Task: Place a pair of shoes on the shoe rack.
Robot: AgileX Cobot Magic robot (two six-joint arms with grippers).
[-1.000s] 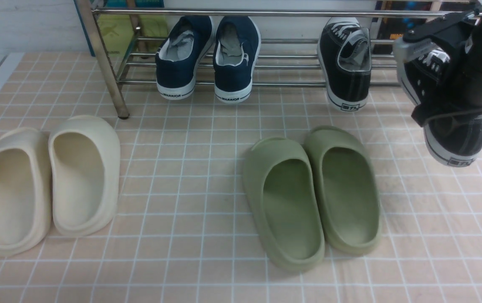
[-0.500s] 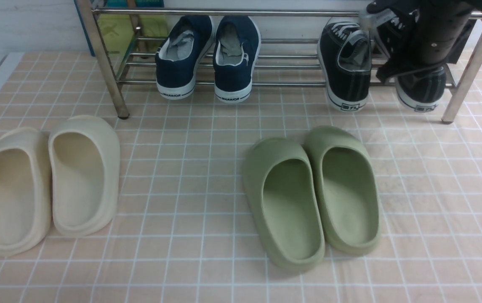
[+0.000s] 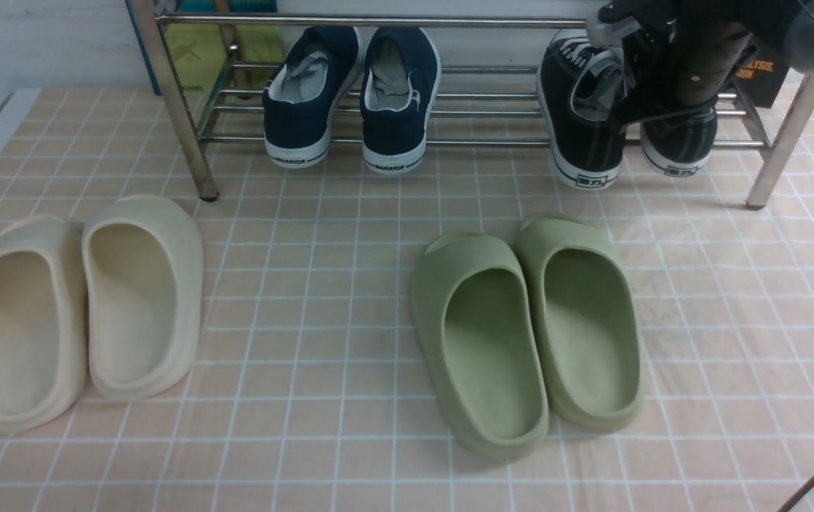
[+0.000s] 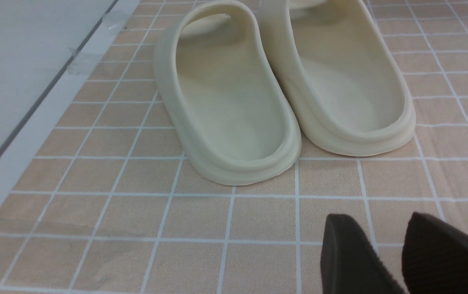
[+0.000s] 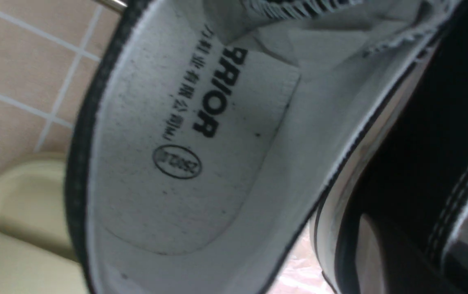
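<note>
One black sneaker [image 3: 582,121] stands on the chrome shoe rack's [image 3: 449,142] lower shelf, heel toward me. My right gripper [image 3: 668,114] is shut on the second black sneaker [image 3: 678,151] and holds it just right of the first, its heel at the shelf's front rods. In the right wrist view the first sneaker's white insole [image 5: 184,155] fills the middle, and the held sneaker's black canvas [image 5: 426,134] is close beside it. My left gripper [image 4: 375,218] is open and empty, low over the tiled floor.
Two navy sneakers [image 3: 350,92] stand on the rack's left part. Green slides [image 3: 527,327] lie on the floor in front of the black sneakers. Cream slides [image 3: 79,306] lie at the left, just ahead of my left gripper [image 4: 283,90]. The rack's right leg [image 3: 783,128] stands beside the held sneaker.
My right gripper has carried the second black sneaker from the right of the rack, leftward and in under the top rail, down beside the first one. The left arm has not moved.
</note>
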